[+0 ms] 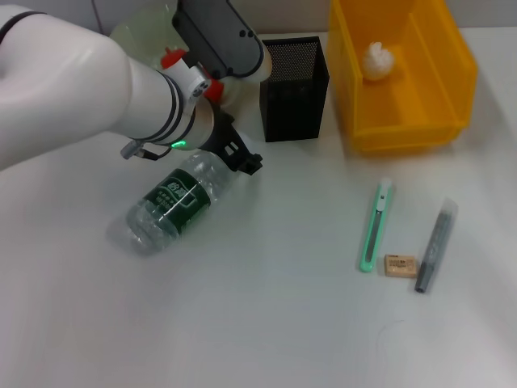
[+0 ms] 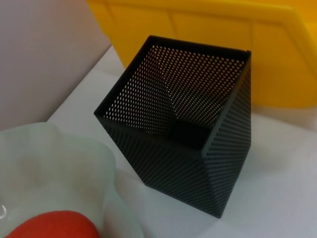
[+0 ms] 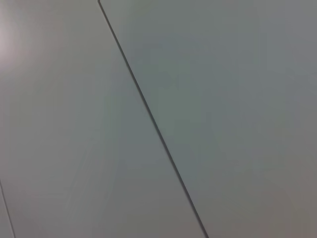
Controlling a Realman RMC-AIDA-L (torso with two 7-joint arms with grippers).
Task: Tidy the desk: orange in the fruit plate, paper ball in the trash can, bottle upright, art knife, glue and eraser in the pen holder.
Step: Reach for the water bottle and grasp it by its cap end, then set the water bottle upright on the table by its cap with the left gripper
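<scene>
A clear bottle [image 1: 171, 204] with a green label lies on its side left of centre. My left gripper [image 1: 236, 153] is at its neck end, and the cap is hidden under it. Behind the arm stands a translucent fruit plate [image 1: 133, 32]; in the left wrist view the plate [image 2: 54, 158] holds the orange [image 2: 54, 225]. The black mesh pen holder [image 1: 295, 81] stands empty [image 2: 188, 134]. The white paper ball [image 1: 377, 61] lies in the yellow bin [image 1: 452, 77]. The green art knife [image 1: 376, 226], the eraser [image 1: 400, 265] and the grey glue stick [image 1: 436, 242] lie at the right.
My left arm [image 1: 81, 89] covers the back left of the white table. The right wrist view shows only a plain grey surface [image 3: 223, 99] with a thin dark line across it. The table runs on to the right past the glue stick.
</scene>
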